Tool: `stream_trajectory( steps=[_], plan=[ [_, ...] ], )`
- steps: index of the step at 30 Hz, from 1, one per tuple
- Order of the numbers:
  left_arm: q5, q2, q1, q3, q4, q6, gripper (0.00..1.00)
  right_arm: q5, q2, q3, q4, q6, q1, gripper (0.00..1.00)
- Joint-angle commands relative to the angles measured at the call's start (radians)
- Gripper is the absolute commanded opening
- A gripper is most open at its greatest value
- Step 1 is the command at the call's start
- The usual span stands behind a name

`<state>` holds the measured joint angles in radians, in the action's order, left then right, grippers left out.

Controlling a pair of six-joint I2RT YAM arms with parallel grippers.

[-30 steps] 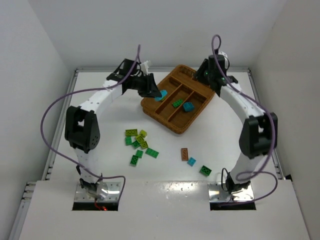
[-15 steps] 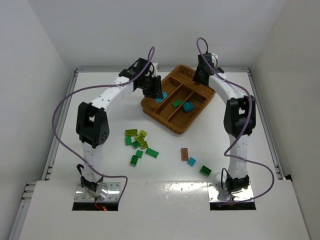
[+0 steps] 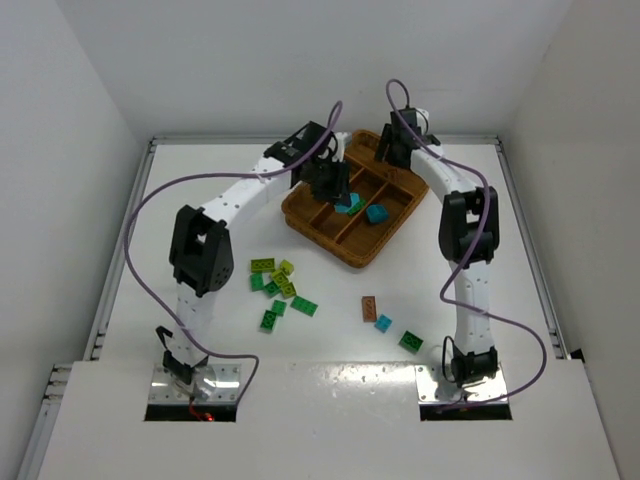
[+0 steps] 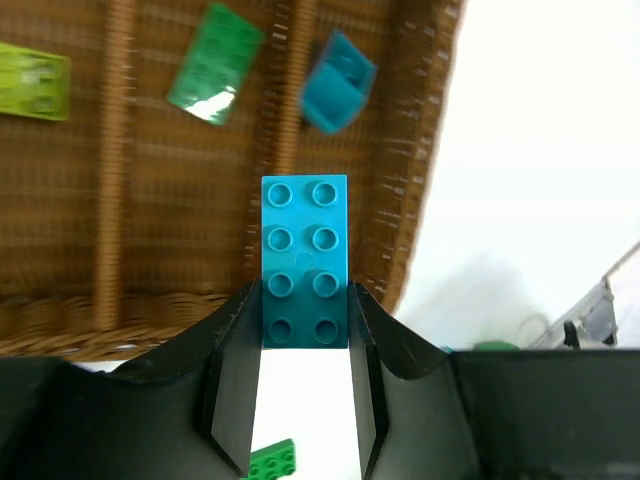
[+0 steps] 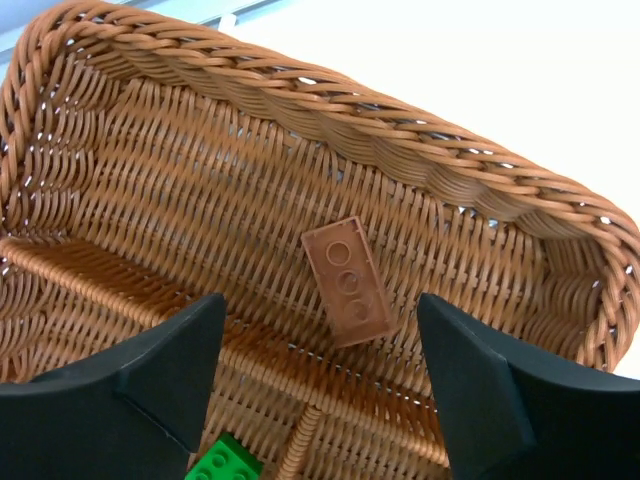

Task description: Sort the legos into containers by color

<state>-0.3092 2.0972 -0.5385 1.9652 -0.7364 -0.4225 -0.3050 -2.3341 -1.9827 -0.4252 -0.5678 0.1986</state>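
Note:
My left gripper (image 4: 304,312) is shut on a cyan-blue lego (image 4: 305,262), held above the near rim of the wicker tray (image 3: 312,222). In the top view that gripper (image 3: 337,192) hangs over the tray's long containers. Below it lie a green lego (image 4: 213,65), another cyan lego (image 4: 338,82) and a lime lego (image 4: 30,80). My right gripper (image 5: 320,312) stands open over the short end section, where a brown lego (image 5: 348,282) lies loose on the weave, touching neither finger. From above, the right gripper (image 3: 388,150) is at the tray's far end.
Loose legos lie on the white table: a green and lime cluster (image 3: 279,286) left of centre, and a brown one (image 3: 369,307), a cyan one (image 3: 383,322) and a green one (image 3: 411,341) near the right arm's base. A green lego's corner (image 5: 225,462) shows below the divider.
My right gripper has opened and the brown lego now lies free in the end section. My left arm has carried the cyan lego rightward over the tray.

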Motion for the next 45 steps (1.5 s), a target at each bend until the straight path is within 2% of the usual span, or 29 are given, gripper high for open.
stream_trajectory(
  steps=[1, 3, 7, 11, 12, 14, 15, 17, 19, 23, 26, 29, 33, 39, 45],
  plan=[
    [0.005, 0.021, -0.043, 0.041, 0.002, 0.002, 0.0, -0.029, 0.056, -0.064, 0.019, 0.013, -0.004, 0.81],
    [-0.019, 0.032, -0.055, 0.053, 0.002, -0.009, 0.0, -0.062, 0.085, -0.042, 0.019, 0.013, -0.004, 0.81],
    [0.048, 0.052, -0.103, 0.075, 0.002, -0.009, 0.0, -0.098, 0.238, 0.097, 0.06, 0.013, -0.004, 0.81],
    [0.047, 0.104, -0.139, 0.1, 0.002, -0.018, 0.0, -0.129, 0.445, 0.356, 0.133, 0.003, -0.004, 0.81],
    [0.047, 0.113, -0.14, 0.109, 0.002, -0.018, 0.18, -0.129, 0.513, 0.396, 0.143, 0.003, -0.013, 0.82],
    [0.058, 0.126, -0.14, 0.109, 0.002, -0.018, 0.46, -0.129, 0.57, 0.494, 0.143, -0.007, -0.013, 0.82],
    [0.07, 0.135, -0.14, 0.119, 0.002, -0.018, 0.65, -0.129, 0.597, 0.548, 0.143, -0.018, -0.013, 0.82],
    [0.07, 0.135, -0.14, 0.12, 0.002, -0.018, 0.8, -0.118, 0.673, 0.588, 0.129, -0.032, -0.013, 0.82],
    [0.07, 0.126, -0.14, 0.12, 0.002, -0.018, 0.88, -0.094, 0.717, 0.636, 0.117, -0.032, -0.013, 0.82],
    [0.061, 0.075, -0.14, 0.12, -0.046, 0.002, 0.89, -0.055, 0.85, 0.738, 0.065, -0.052, -0.013, 0.82],
    [0.105, 0.005, -0.14, 0.109, -0.086, 0.016, 0.89, -0.019, 0.93, 0.842, 0.005, -0.076, 0.012, 0.82],
    [0.185, -0.112, -0.117, 0.029, -0.109, 0.034, 0.86, 0.09, 1.071, 1.015, -0.038, -0.116, 0.027, 0.81],
    [0.296, -0.271, -0.034, -0.181, -0.109, 0.025, 0.83, 0.233, 1.238, 1.23, -0.092, -0.116, 0.094, 0.8],
    [0.328, -0.431, 0.093, -0.385, -0.066, 0.002, 0.83, 0.254, 1.271, 1.358, -0.201, -0.193, 0.315, 0.81],
    [0.283, -0.451, 0.115, -0.433, -0.031, 0.002, 0.83, 0.264, 1.175, 1.389, -0.19, -0.184, 0.459, 0.81]
  ],
)
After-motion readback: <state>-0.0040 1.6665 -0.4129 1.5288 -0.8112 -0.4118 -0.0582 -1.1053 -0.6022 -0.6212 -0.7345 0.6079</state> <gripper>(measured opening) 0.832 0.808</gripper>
